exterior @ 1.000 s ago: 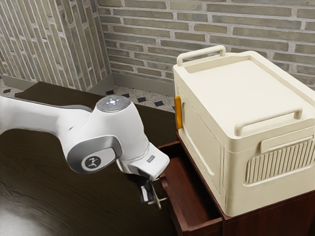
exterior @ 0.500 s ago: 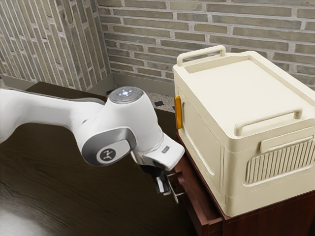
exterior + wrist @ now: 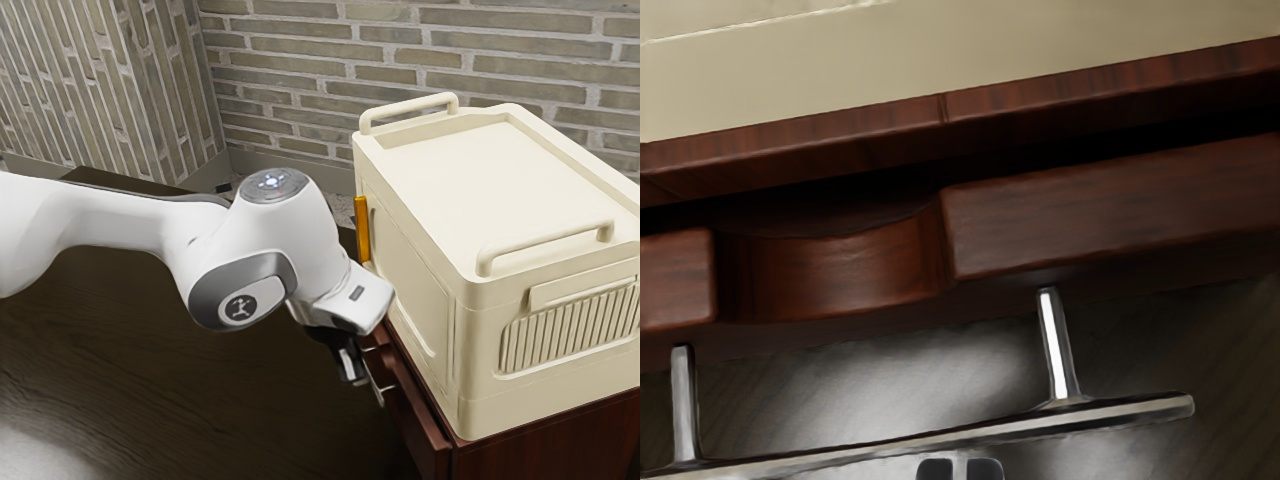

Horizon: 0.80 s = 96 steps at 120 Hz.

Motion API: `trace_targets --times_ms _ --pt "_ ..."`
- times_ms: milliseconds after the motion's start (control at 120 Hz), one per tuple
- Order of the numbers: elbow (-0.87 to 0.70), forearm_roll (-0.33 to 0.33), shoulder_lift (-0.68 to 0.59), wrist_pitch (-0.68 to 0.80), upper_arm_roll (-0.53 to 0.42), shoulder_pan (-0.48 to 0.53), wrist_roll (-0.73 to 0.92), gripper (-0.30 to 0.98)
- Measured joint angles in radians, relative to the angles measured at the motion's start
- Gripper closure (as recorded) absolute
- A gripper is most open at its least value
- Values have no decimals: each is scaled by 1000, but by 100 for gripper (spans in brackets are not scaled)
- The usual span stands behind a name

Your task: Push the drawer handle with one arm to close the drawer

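At the exterior view's near left, dark surface (image 3: pixel 180 390) gives free room. The gripper (image 3: pixel 358 377), closed, is at the handle (image 3: pixel 940 438). Farther right, the drawer (image 3: pixel 1090 220) keeps a narrow gap before the cabinet's edge (image 3: pixel 1040 104), under the cream box (image 3: pixel 408 270).

I count one drawer (image 3: pixel 1120 215), one drawer handle (image 3: pixel 1040 424) and two posts (image 3: pixel 1058 345). I also see one cabinet (image 3: pixel 560 440), one cream box (image 3: pixel 500 190), two rails (image 3: pixel 545 243), one orange strip (image 3: pixel 362 230).
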Motion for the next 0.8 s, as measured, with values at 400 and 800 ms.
trace_targets --times_ms 400,800 --pt "12 -22 50 81 -3 -3 -2 78" --pt "-45 -32 20 96 -2 47 2 79"
